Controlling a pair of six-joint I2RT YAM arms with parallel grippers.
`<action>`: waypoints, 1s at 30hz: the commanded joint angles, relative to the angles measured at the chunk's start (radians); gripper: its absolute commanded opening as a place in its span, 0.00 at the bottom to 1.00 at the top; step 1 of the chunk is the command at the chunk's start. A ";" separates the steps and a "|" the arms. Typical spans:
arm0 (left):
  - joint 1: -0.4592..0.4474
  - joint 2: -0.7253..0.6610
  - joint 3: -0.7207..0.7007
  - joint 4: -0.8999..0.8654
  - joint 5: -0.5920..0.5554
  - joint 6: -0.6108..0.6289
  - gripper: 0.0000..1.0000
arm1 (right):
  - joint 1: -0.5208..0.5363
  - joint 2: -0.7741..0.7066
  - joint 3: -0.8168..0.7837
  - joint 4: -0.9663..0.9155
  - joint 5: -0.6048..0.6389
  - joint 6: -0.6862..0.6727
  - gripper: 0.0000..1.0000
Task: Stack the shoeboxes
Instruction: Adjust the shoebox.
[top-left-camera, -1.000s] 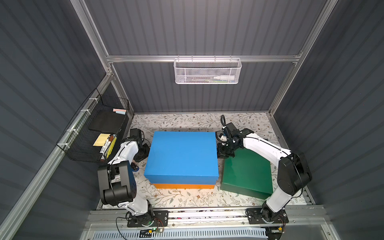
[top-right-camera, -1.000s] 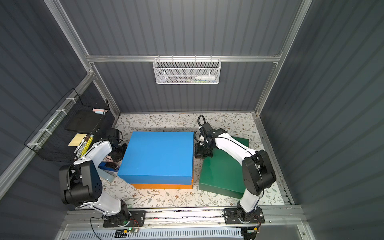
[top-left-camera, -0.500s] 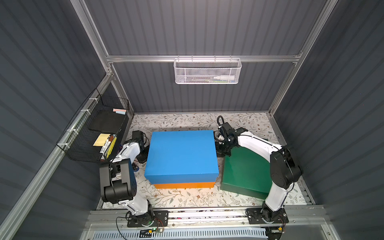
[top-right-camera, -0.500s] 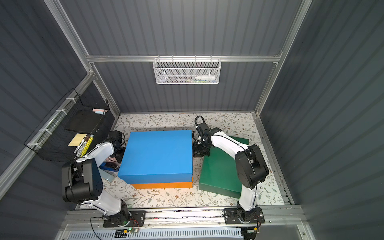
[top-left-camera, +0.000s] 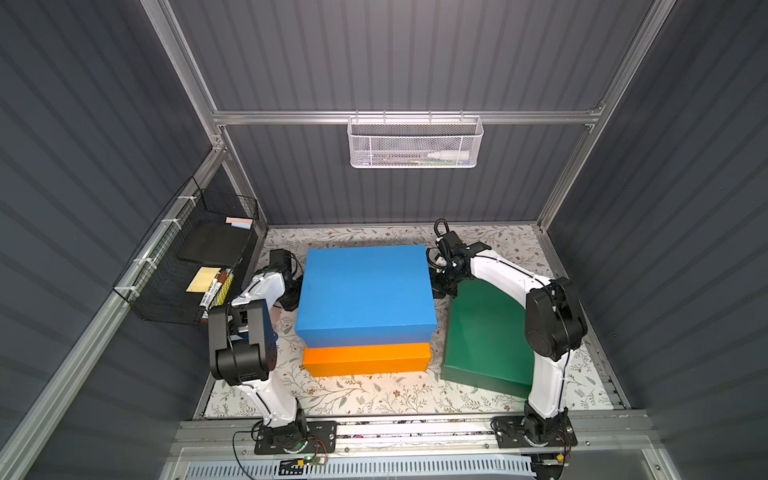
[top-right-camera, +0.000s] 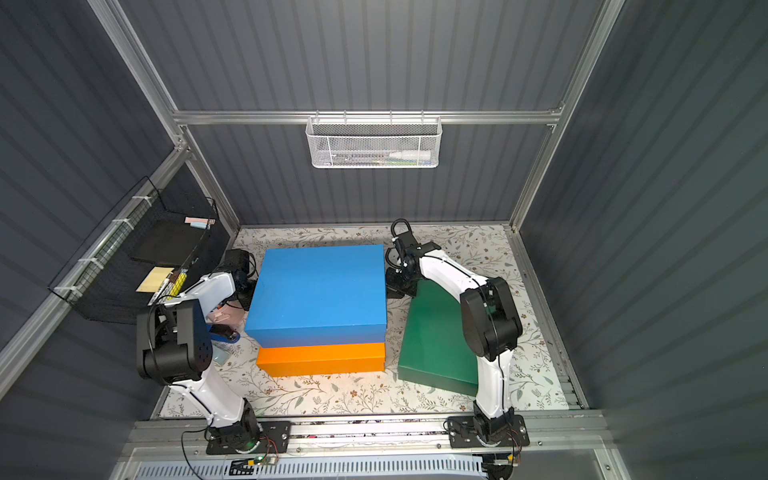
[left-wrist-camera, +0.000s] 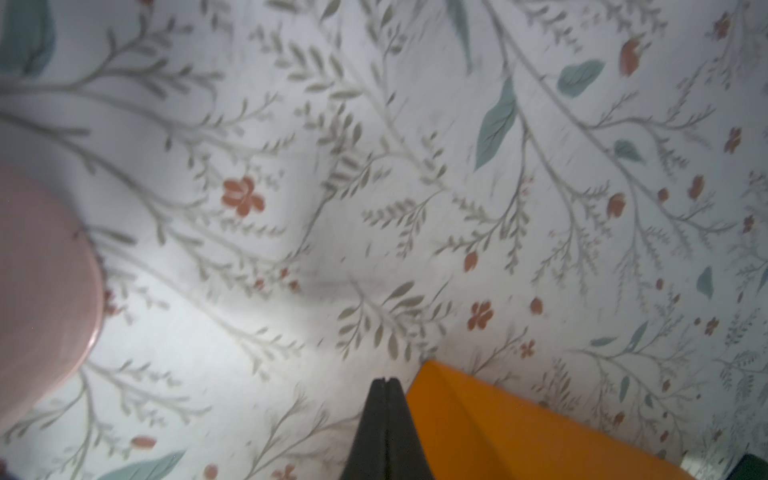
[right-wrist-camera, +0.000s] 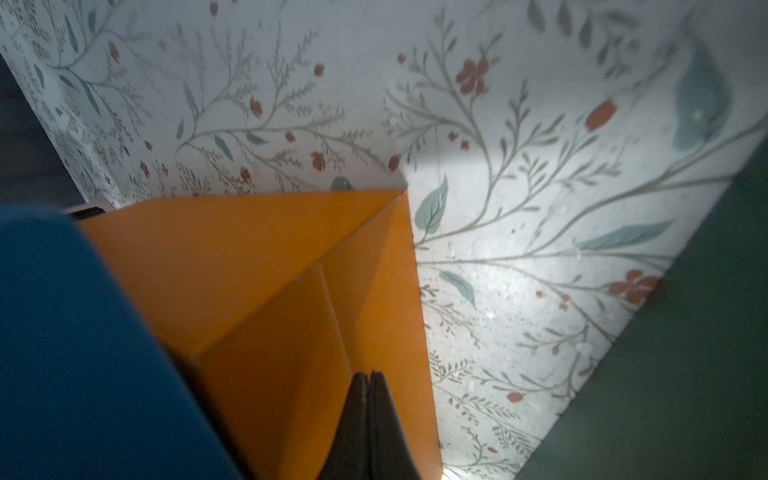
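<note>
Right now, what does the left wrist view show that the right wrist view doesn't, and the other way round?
Only the left wrist view: a pale pink rounded object at the frame edge. Only the right wrist view: the blue shoebox and the dark green shoebox; a dark sliver in the left wrist view's corner is too small to name. Both: a corner of the orange shoebox, the floral table cover, and a shut, empty claw, the left claw and the right claw.

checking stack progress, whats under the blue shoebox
The orange shoebox lies under the blue shoebox, with its front side showing in both top views. Its top is covered, so anything between them cannot be seen. The green shoebox rests beside them, not stacked.
</note>
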 joint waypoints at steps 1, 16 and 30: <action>-0.079 0.015 0.048 -0.020 0.090 -0.024 0.06 | 0.028 0.023 0.050 0.017 -0.067 0.019 0.00; -0.092 -0.077 -0.001 -0.160 -0.031 0.006 0.23 | 0.051 -0.044 -0.066 -0.052 -0.057 -0.018 0.01; 0.073 -0.164 -0.121 -0.143 0.072 0.088 0.29 | 0.018 -0.104 -0.215 0.068 -0.144 0.135 0.07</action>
